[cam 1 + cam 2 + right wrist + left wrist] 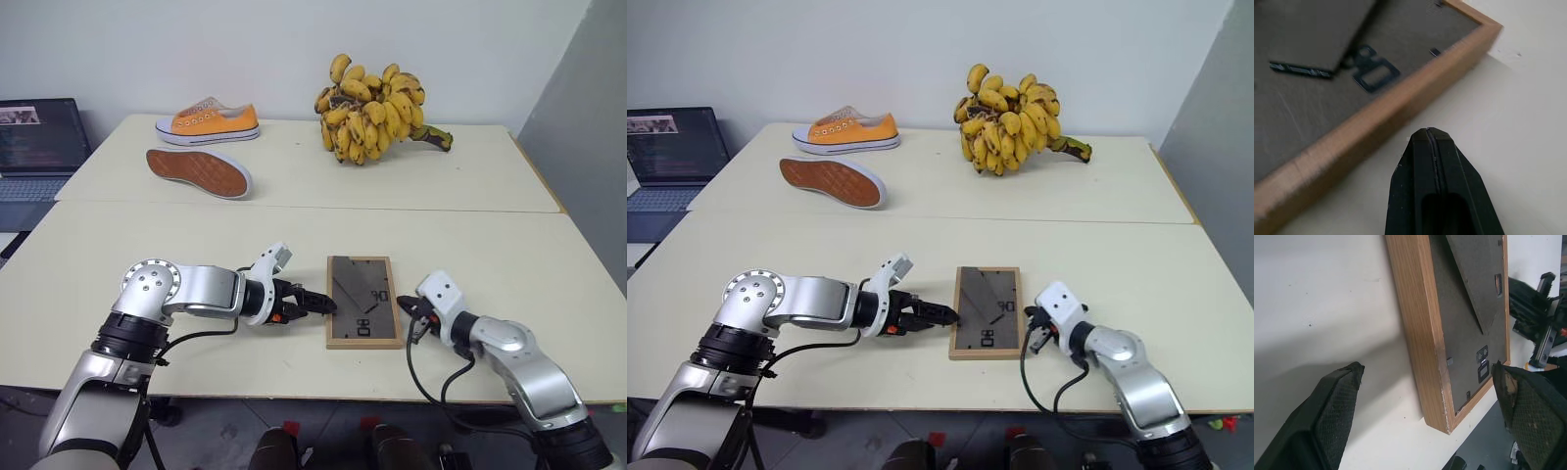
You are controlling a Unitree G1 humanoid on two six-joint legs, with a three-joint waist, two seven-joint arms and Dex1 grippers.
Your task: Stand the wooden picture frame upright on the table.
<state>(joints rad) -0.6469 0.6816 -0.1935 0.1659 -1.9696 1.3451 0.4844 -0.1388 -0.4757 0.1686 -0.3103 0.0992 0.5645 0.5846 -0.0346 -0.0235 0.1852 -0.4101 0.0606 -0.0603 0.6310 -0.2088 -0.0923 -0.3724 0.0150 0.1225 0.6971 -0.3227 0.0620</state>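
Light wood edges the small rectangular picture frame (363, 301), which lies flat, dark grey back up, near the front edge of the cream rectangular surface (196, 235). Its folded grey stand and black markings face the ceiling.

The left gripper (323, 304) sits just beside the frame's left edge with its two black fingers (1334, 406) spread wide and holding nothing. The right gripper (405, 310) sits just beside the frame's right edge, its fingers pressed together on nothing. The bare surface between each gripper and the frame holds no obstacle.

Well behind, on a second like surface (294, 166) butted against the first, lie two orange canvas shoes: one upright (208, 120), one tipped over so its reddish-brown sole (199, 172) shows. One large bunch of spotted yellow bananas (374, 109) rests to their right. One open dark laptop (39, 137) stands off to the far left.

The left wrist view adds the chipped near corner of the frame's wood, small metal tabs on the back, and the right gripper beyond the far edge. The right wrist view adds a metal hanging bracket (1371, 74) and the closed seam between the fingers (1432, 161), just off the frame's edge.
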